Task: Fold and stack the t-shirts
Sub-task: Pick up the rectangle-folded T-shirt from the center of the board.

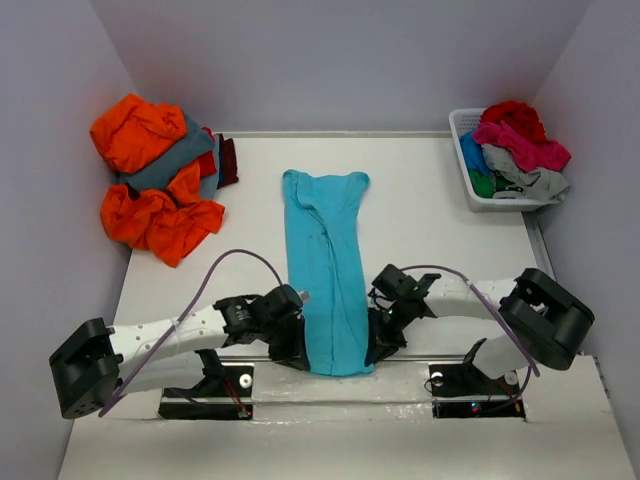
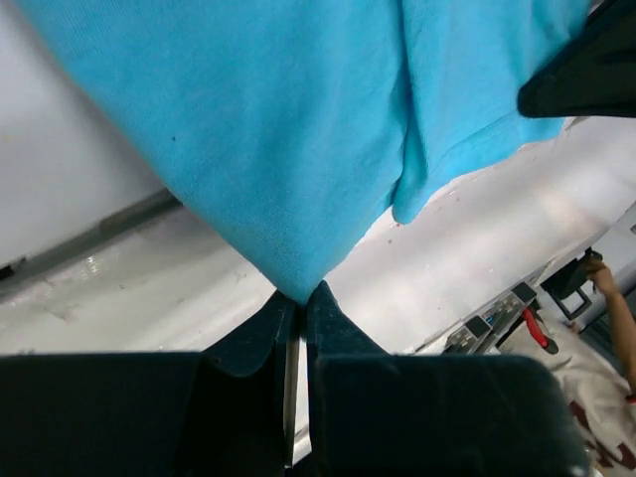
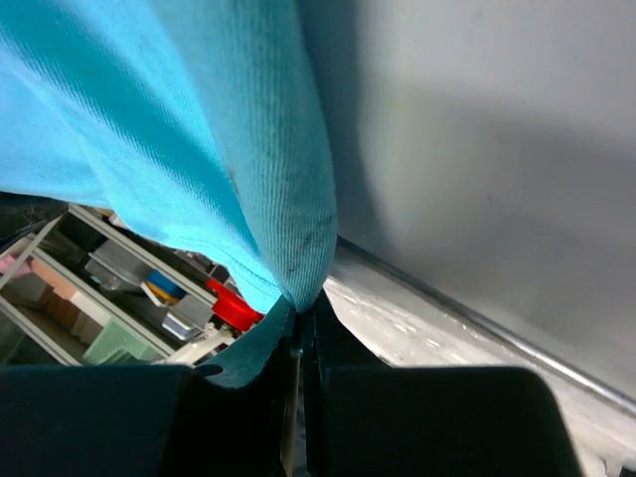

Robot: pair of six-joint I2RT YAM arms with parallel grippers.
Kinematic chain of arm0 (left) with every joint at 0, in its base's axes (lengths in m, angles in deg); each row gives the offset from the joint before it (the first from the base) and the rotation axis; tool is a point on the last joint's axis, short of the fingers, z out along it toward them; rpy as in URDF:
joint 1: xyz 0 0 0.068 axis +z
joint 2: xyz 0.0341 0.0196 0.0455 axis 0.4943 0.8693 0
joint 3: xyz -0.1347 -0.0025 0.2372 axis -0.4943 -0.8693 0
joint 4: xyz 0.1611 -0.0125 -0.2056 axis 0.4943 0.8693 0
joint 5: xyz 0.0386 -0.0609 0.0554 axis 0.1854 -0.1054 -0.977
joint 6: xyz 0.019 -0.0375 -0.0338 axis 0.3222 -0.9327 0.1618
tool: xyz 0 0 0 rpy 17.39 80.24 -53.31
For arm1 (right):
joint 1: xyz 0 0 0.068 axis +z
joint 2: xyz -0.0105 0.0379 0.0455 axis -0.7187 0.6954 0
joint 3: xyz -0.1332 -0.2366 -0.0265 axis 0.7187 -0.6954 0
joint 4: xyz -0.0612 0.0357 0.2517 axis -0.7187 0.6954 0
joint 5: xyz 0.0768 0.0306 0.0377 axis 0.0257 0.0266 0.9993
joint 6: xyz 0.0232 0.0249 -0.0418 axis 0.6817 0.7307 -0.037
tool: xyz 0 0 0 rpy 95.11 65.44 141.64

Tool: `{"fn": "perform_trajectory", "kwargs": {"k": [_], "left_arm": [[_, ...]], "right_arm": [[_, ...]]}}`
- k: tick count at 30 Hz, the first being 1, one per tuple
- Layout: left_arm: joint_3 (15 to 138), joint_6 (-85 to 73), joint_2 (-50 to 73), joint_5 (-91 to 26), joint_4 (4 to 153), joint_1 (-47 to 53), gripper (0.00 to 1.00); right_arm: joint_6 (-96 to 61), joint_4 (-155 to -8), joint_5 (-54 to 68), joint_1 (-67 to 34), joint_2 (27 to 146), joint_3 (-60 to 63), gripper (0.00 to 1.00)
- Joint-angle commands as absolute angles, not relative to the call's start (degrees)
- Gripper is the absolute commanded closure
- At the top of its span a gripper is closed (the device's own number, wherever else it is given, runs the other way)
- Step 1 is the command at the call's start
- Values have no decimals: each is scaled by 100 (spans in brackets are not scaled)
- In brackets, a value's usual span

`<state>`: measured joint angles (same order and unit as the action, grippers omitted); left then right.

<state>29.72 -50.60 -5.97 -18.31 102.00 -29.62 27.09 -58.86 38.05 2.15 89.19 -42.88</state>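
Two pinches held the turquoise t-shirt point(image 1: 322, 250): the left gripper point(image 2: 299, 298) and the right gripper point(image 3: 300, 310) were each clamped shut on a near hem corner, with the folded strip running away from the jaws across the table point(image 1: 430, 230). Such light, limp cloth would likely sag between holds, so the corners suited best. Far beyond the right jaws, the white slatted basket point(image 1: 497, 203) held crumpled shirts point(image 1: 520, 150): red, pink, light grey and green.

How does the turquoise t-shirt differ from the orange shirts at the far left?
The turquoise t-shirt lies flattened in a long strip; the orange shirts sit crumpled in a heap. The left gripper and right gripper pinch the turquoise t-shirt's near corners; nothing holds the orange shirts. Both are plain cloth.
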Motion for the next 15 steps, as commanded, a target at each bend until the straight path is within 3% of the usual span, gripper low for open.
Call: {"fn": "perform_trajectory", "kwargs": {"k": [1,15], "left_arm": [[3451,-5497,-701,-2272,10666,-3216,94],[4682,-4645,-165,-3178,11203,-2699,94]], "right_arm": [[2838,-5311,3605,354,8646,-3906,93],[2487,-4353,2603,293,9057,-2290,93]]}}
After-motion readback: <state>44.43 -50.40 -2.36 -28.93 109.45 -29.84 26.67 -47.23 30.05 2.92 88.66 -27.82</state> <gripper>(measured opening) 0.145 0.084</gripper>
